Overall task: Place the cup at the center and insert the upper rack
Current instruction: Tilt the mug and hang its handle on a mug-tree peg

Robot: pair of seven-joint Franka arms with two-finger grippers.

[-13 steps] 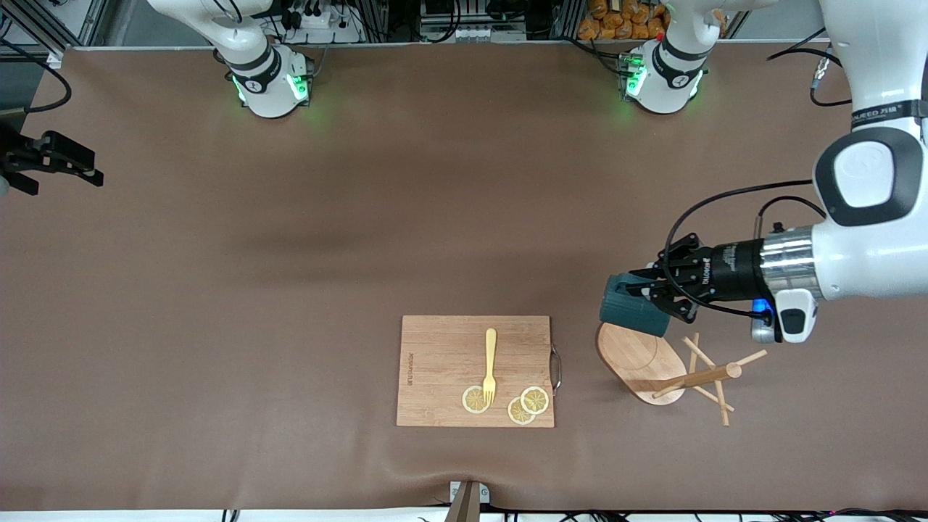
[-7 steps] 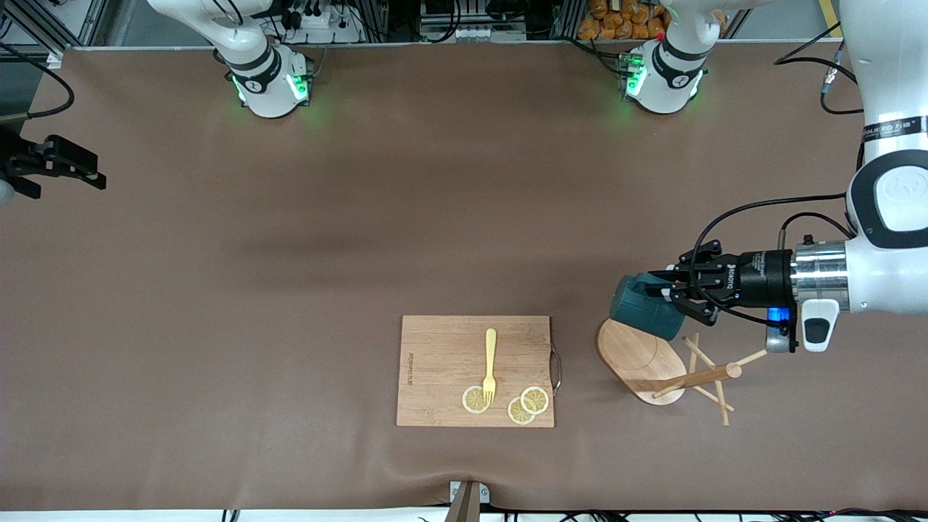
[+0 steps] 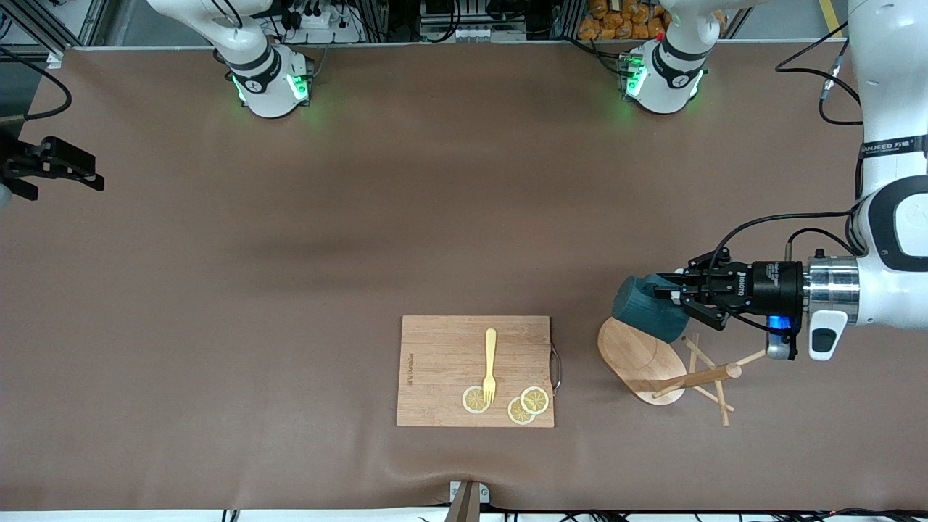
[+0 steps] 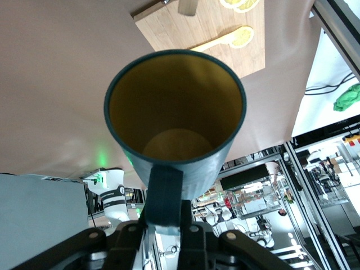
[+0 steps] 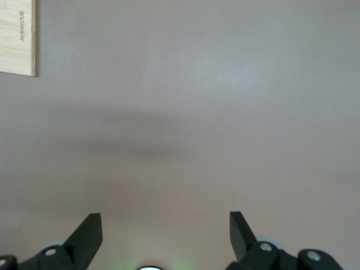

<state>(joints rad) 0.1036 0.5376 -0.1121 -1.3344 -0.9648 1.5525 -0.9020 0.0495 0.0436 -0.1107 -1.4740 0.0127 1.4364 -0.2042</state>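
Brown matting covers our table [image 3: 362,239]. At right of the front frame our left gripper [image 3: 670,299] pinches the cup [image 3: 645,307] by its handle, tipped sideways above the standing upper rack [image 3: 652,362]. We should right it and carry it steadily to the center. Our right gripper [image 3: 90,174] waits, spread wide, at the frame's left edge.
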